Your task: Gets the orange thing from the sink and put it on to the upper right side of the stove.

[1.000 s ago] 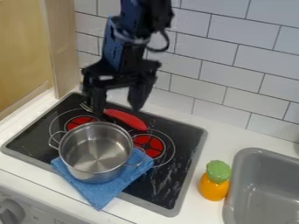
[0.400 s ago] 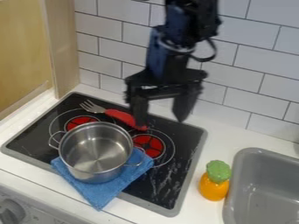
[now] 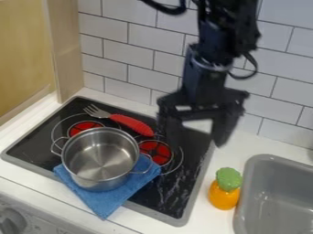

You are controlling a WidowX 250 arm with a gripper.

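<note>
Nearest you, the orange thing (image 3: 224,195) with its green end (image 3: 229,178) sits on the worktop (image 3: 207,220), not in the sink (image 3: 264,158) but just beside its wall, in the strip between sink and stove (image 3: 162,192). Its long axis runs roughly near to far, green end away from you; you can't tell for sure whether it stands or lies. The sink runs out of view at the right and near edges. Farther back, your gripper (image 3: 196,133) is open and empty, its 2 fingers well apart above the stove's far corner on the sink side. From there the orange thing lies nearer you and toward the sink, so your coming move should go that way, then down; how far down is hard to judge. That far corner is partly hidden behind the fingers.
</note>
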